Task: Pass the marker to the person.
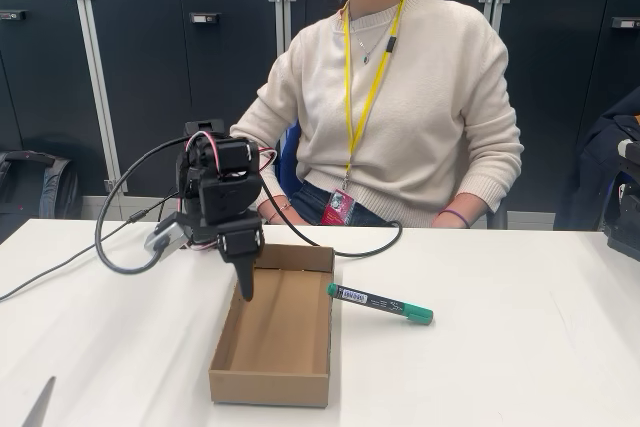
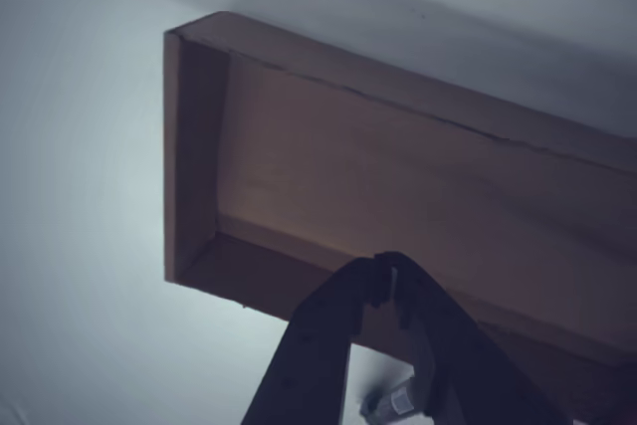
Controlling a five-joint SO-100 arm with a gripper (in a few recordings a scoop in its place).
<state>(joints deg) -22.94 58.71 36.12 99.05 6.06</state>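
Cardboard box [image 1: 275,347] — bare inside | gripper [image 1: 245,290] pressed together above it | marker [image 1: 380,303] on table [image 1: 500,347] just beside

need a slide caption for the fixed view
Closed gripper hangs above the open cardboard box; green marker lies on the white table beside it, person seated behind.

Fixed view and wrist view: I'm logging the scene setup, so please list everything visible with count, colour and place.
marker: one, green with a white label, lying on the table right of the box in the fixed view.
cardboard box: one, brown, open-topped, mid-table; also in the wrist view.
table: one, white.
cabinets: dark grey row behind.
cables: black, trailing from the arm.
person: one, cream sweater, yellow lanyard, seated behind the table.
gripper: one, black, fingers together, above the box's left edge.
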